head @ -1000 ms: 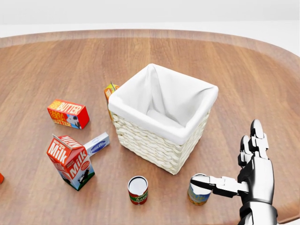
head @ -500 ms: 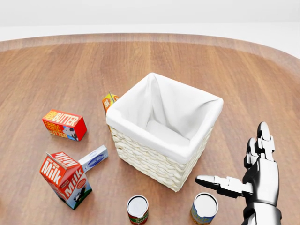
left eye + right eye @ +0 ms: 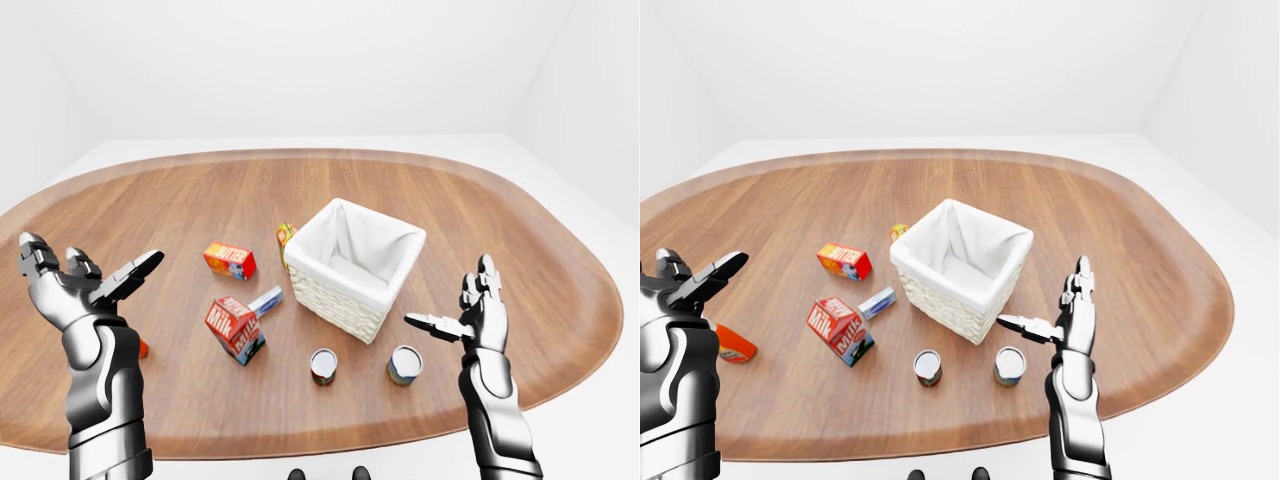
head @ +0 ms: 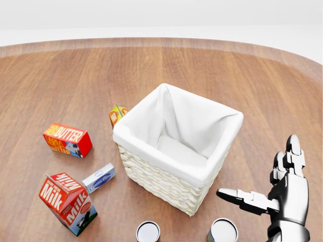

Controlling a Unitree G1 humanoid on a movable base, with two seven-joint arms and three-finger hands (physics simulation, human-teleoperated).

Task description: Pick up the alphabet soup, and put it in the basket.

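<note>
Our head view has tilted up, cutting off the alphabet soup (image 3: pixel 404 364) can below; it stands on the surface (image 3: pixel 520 250) near the basket (image 4: pixel 176 176), under our open right hand (image 3: pixel 470 318). Left hand (image 3: pixel 75 285) open too.

Open basket (image 4: pixel 202 174) top, seemingly unobstructed

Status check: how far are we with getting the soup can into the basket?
Done: nothing; the white-lined wicker basket is empty. In hand: nothing; the right hand hangs open near the blue-and-yellow-labelled can, the left hand open far off. Left: grasp, lift, drop in. That can and a red-labelled can both stand by the basket; labels are unreadable.
</note>
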